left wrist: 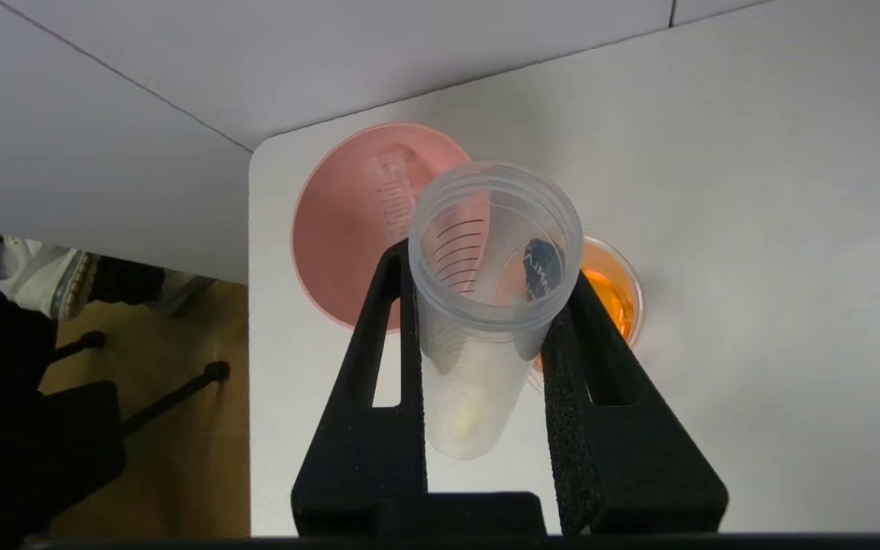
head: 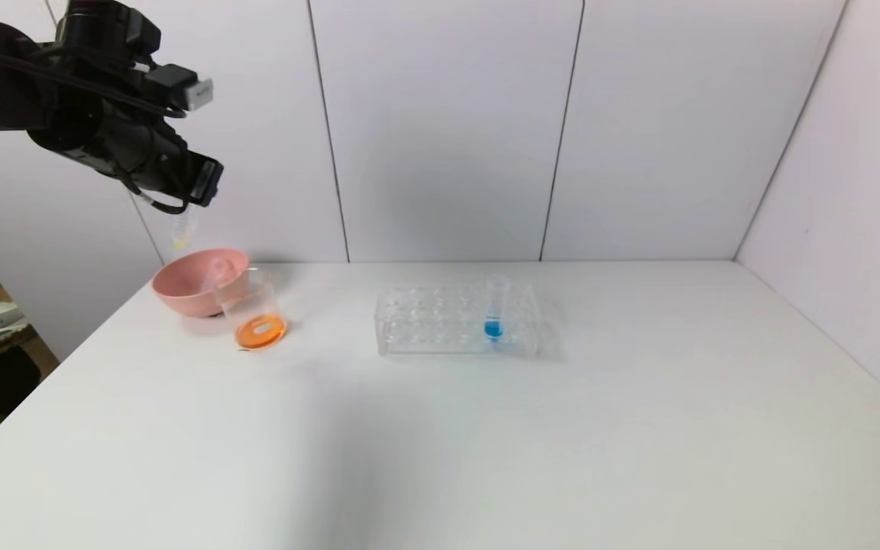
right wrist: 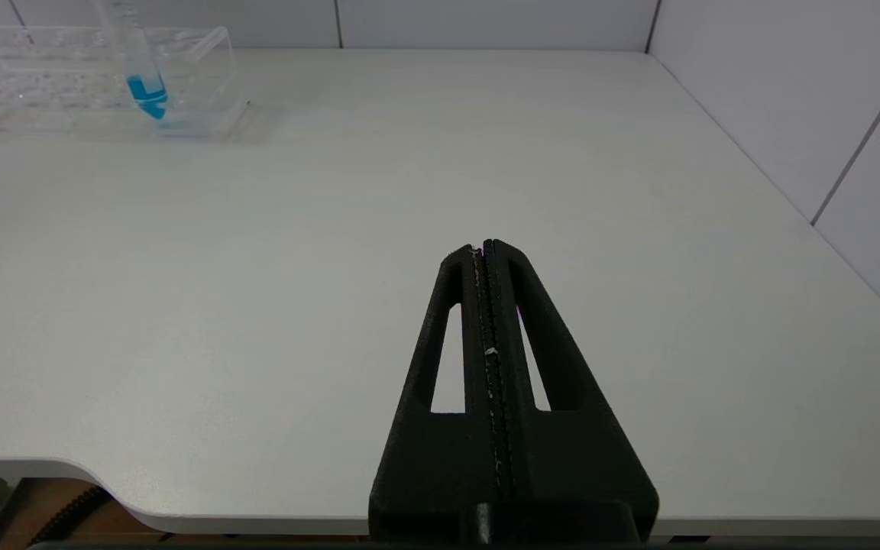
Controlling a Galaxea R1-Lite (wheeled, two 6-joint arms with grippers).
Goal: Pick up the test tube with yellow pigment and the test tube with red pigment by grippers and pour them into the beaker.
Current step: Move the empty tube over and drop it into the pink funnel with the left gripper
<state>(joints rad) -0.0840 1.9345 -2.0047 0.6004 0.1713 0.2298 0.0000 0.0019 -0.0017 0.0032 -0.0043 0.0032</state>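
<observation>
My left gripper (head: 194,182) hangs high above the table's back left corner, shut on the test tube with yellow pigment (left wrist: 478,359). It grips the tube near its mouth. The tube hangs roughly upright (head: 181,229), with a faint yellow trace at its round end. Below and to the right stands the beaker (head: 257,317), holding orange liquid (left wrist: 614,294). No tube with red liquid shows; a clear graduated tube (left wrist: 393,191) lies in the pink bowl (head: 194,284). My right gripper (right wrist: 483,246) is shut and empty, low over the table's near right side.
A clear many-holed rack (head: 440,325) stands mid-table with a blue-liquid tube (head: 494,309) upright in it. The pink bowl touches the beaker's back left side. White walls close the back and right. The table's left edge (left wrist: 250,344) drops off below my left gripper.
</observation>
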